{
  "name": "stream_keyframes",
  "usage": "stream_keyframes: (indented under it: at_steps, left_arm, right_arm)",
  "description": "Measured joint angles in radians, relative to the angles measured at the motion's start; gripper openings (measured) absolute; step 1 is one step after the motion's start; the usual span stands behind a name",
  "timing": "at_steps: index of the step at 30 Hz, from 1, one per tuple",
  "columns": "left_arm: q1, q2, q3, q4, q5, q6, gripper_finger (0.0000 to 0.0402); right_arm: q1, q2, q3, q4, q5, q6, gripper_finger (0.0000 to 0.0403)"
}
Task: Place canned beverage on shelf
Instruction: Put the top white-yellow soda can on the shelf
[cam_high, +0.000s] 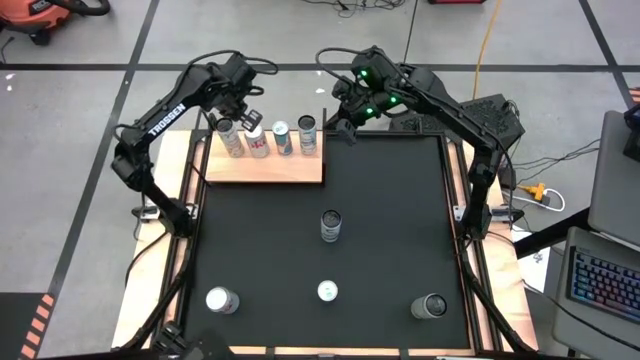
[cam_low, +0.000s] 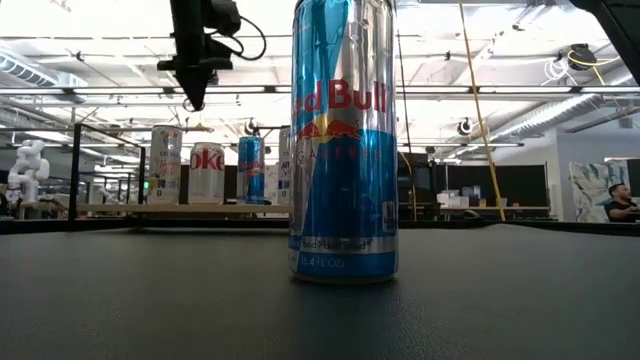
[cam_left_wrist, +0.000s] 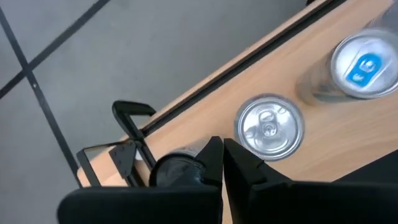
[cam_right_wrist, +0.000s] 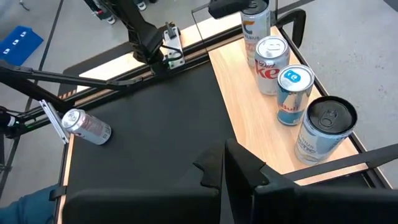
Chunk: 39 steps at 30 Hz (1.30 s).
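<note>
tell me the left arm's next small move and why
Probably swing toward the upright can mid-mat. The left gripper hangs shut and empty over the shelf, four cans already stand there, and more wait on the mat.

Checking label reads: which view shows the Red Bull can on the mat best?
Low view: the Red Bull can stands upright, close to the camera, label facing it. High view shows only its top on the black mat. The left wrist view misses it; so does the right wrist view.

Four cans (cam_high: 270, 138) on shelf (cam_high: 265, 170); four cans (cam_high: 330, 226) on black mat (cam_high: 390, 220); two arms.
</note>
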Motion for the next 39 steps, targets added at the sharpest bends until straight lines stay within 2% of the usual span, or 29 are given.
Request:
stream_keyframes:
  at_steps: [11,21,39]
  left_arm:
    - [0.049,0.08,0.0,-0.004,-0.005,0.008,0.0008]
    - [0.112,0.082,0.0,-0.066,-0.007,0.0,0.0008]
    - [0.115,0.115,0.0,-0.074,0.017,-0.019,0.0008]
  right_arm:
    - [0.0,-0.011,0.0,-0.049,0.002,-0.019,0.0]
    - [0.0,-0.011,0.0,-0.059,0.003,-0.024,0.0]
    - [0.0,-0.011,0.0,-0.063,0.004,-0.027,0.0]
